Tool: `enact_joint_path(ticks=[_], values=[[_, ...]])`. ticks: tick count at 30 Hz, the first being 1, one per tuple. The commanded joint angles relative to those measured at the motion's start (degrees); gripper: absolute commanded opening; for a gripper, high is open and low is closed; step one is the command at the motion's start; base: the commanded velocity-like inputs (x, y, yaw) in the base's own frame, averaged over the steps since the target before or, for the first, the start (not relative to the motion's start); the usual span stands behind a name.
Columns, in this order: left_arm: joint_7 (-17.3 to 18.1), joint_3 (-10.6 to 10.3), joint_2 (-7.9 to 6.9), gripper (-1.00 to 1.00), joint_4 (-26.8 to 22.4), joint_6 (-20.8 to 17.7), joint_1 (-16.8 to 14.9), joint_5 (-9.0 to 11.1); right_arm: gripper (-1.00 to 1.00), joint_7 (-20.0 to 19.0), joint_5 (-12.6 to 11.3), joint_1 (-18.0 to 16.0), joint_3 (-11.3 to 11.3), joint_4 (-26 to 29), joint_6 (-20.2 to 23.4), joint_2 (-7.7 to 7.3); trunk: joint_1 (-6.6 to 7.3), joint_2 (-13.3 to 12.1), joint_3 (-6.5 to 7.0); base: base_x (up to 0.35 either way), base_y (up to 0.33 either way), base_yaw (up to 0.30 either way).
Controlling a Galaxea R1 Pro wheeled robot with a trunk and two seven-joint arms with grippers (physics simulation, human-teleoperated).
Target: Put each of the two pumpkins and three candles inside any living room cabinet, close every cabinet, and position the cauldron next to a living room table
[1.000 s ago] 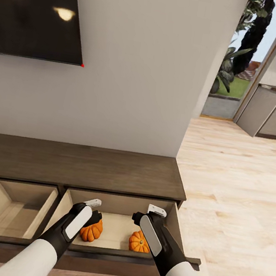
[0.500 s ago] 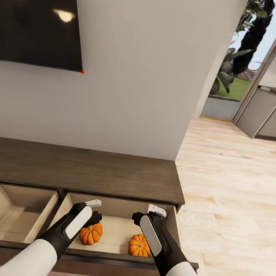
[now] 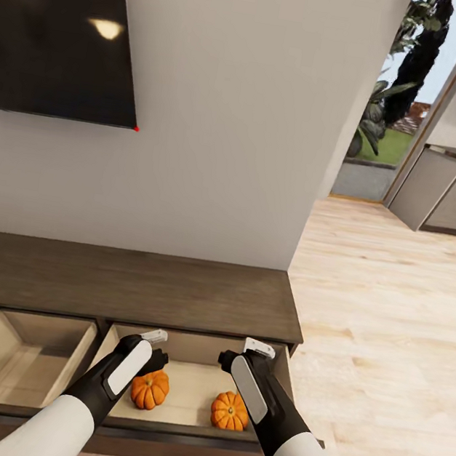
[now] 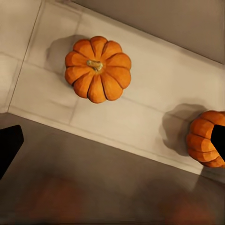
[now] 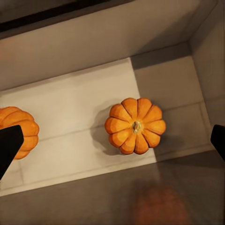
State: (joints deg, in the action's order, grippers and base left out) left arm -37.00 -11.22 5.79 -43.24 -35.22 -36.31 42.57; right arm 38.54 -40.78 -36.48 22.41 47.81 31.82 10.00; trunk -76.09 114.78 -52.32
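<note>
While both jaws gape empty, wrist views reveal stems on the pumpkins [image 4: 98, 68] [image 5: 136, 125].

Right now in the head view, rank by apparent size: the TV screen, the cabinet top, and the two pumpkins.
1. Cabinet top, widest.
2. TV screen, cropped by the picture edge, so its full size is uncertain.
3. Left pumpkin and right pumpkin: they look alike, both partly hidden by the arms.

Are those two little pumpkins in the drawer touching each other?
Apart. The right wrist view shows bare drawer floor between the left pumpkin and the right pumpkin; the head view shows the same gap.
</note>
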Motion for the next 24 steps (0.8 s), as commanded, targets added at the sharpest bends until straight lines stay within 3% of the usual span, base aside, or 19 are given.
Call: enact_joint_path(ticks=[1, 24], values=[[0.0, 0.0, 0.0, 1.0, 0.0, -0.1, 0.0, 0.0, 1.0, 0.0, 0.0, 0.0, 0.0, 0.0, 0.0, 0.0, 0.23, -0.4, 0.18, 0.0, 0.0, 0.0], [0.0, 0.1, 0.07, 1.0, 0.0, -1.1, -0.1, 0.1, 1.0, 0.0, -0.2, 0.0, 0.0, 0.2, 0.5, 0.0, 5.28, -9.6, 4.31, 0.0, 0.0, 0.0]])
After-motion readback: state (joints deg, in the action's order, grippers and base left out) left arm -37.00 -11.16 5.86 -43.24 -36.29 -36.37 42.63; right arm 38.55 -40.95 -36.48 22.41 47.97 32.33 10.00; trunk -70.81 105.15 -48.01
